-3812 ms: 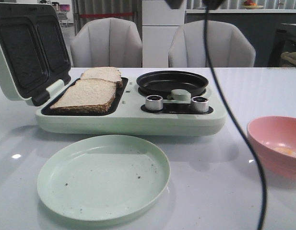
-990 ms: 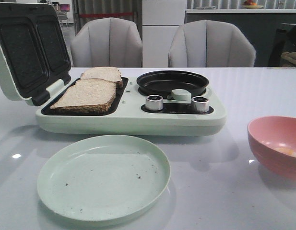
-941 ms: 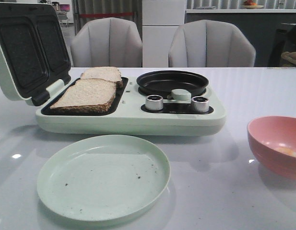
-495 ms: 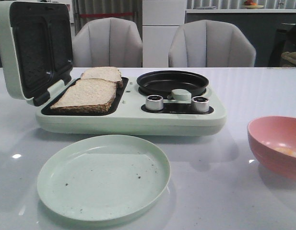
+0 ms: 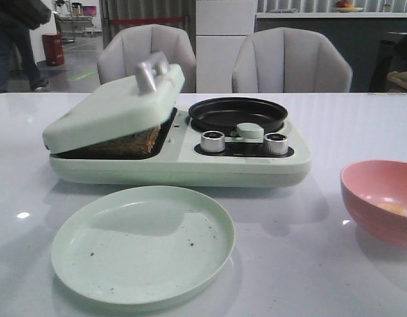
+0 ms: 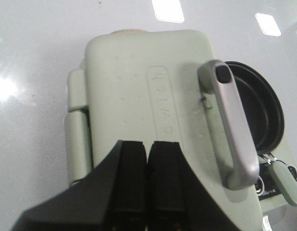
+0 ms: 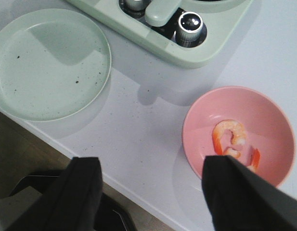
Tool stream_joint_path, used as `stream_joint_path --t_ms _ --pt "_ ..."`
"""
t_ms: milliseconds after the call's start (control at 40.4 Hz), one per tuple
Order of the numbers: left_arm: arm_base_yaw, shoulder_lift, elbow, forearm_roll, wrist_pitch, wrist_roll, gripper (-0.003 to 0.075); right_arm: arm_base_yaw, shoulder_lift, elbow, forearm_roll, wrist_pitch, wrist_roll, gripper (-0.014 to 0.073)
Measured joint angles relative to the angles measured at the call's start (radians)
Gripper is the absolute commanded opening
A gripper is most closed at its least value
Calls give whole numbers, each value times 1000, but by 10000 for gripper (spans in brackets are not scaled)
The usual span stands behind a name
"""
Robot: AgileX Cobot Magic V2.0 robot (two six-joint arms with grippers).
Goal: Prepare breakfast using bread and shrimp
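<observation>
The bread sits in the pale green sandwich maker [image 5: 190, 165]. Its lid [image 5: 114, 102] is lowered almost shut over the bread, so only a brown crust edge [image 5: 134, 140] shows in the gap. In the left wrist view my left gripper [image 6: 148, 147] is shut and empty, just over the lid [image 6: 148, 82], beside its silver handle [image 6: 230, 125]. The shrimp [image 7: 229, 137] lie in the pink bowl [image 7: 264, 120]. My right gripper [image 7: 162, 192] is open and empty, above the table's front edge next to the bowl. Only my left gripper shows in the front view, at the top left.
A pale green plate [image 5: 142, 243] lies in front of the sandwich maker. A black round pan [image 5: 237, 113] and two silver knobs [image 5: 212, 141] sit on its right half. The pink bowl [image 5: 381, 200] stands at the right. Two chairs stand behind the table.
The sandwich maker's lid has swung down from standing open to almost shut over the bread. A person now shows in the far left background.
</observation>
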Motion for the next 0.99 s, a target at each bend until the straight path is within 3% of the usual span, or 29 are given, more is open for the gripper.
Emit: stream_joint_path --t_ms 198,619,866,990 --pt "-102 -124 63 104 -12 11 101 0 0 0 0 0 0 548" --pt "-330 -443 388 315 -77 11 104 0 0 0 0 0 0 548" --pt "-380 -649 536 606 -58 -261 100 0 0 0 0 0 0 548" --pt "-380 -756 583 696 -36 -326 100 0 0 0 0 0 0 548"
